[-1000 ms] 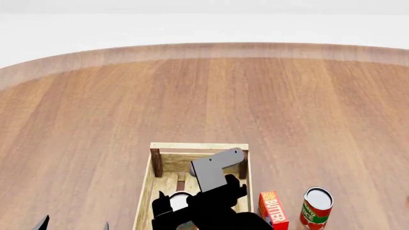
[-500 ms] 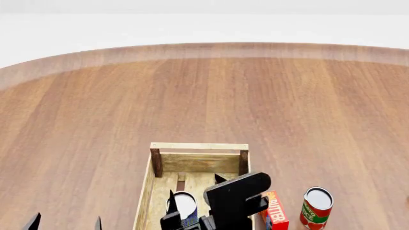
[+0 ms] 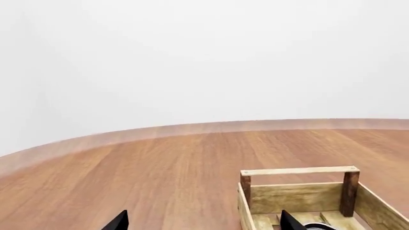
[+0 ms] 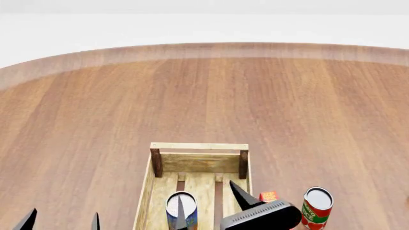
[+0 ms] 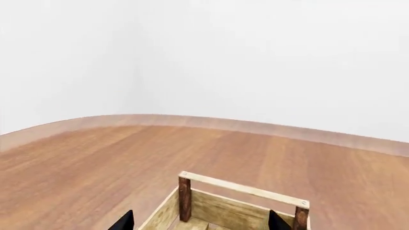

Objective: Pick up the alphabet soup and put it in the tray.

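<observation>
The table (image 4: pixel 255 100) is smooth brown wood with a soft sheen and a paler rim. The tray (image 4: pixel 199 146) is rough, matt light wood with darker corner posts. The alphabet soup (image 4: pixel 181 208) has a glossy printed label and a pale silvery lid.

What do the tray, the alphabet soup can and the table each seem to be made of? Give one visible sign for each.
Tray: pale unfinished-looking wood, with visible grain, separate slats and darker corner posts.
Alphabet soup can: probably metal, going by its pale silvery lid, wrapped in a printed blue label that may be paper.
Table: reddish-brown wood or a wood-look veneer, with long grain streaks and a smooth, faintly satin surface.
</observation>
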`<state>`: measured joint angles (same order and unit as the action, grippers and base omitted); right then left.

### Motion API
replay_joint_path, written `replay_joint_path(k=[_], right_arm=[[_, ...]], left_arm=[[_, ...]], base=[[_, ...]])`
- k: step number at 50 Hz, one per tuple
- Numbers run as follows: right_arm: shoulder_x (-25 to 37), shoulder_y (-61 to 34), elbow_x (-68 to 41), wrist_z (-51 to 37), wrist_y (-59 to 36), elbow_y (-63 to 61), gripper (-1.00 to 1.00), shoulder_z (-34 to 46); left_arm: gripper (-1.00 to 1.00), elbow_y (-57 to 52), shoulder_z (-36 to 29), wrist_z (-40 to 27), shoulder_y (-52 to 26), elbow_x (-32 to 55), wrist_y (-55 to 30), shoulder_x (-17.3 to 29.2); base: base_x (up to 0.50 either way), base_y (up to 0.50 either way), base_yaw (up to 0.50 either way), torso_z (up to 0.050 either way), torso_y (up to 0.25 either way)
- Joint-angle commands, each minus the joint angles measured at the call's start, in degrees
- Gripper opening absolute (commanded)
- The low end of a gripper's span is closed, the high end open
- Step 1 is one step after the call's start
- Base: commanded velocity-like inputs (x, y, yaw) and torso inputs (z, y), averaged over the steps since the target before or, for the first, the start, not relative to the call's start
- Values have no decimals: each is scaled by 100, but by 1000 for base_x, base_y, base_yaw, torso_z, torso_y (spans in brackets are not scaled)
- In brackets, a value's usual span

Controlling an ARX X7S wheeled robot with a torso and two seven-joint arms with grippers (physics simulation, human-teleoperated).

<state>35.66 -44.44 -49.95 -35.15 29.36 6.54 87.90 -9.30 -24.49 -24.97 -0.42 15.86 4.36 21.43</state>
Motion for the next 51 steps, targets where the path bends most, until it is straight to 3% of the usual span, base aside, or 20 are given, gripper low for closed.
replay_joint_path(k=[1,51], right_arm=[[445,140,638,-694,116,-794,100,3],[1674,180,2431,-2767,-1167,-3570,100,-79]], left_arm=[[100,-317,-3,-29,58,59,-118,96],[100,-1995,116,-248,351,408,-598,618]], base=[[0,0,0,0,0],[0,0,0,0,0]])
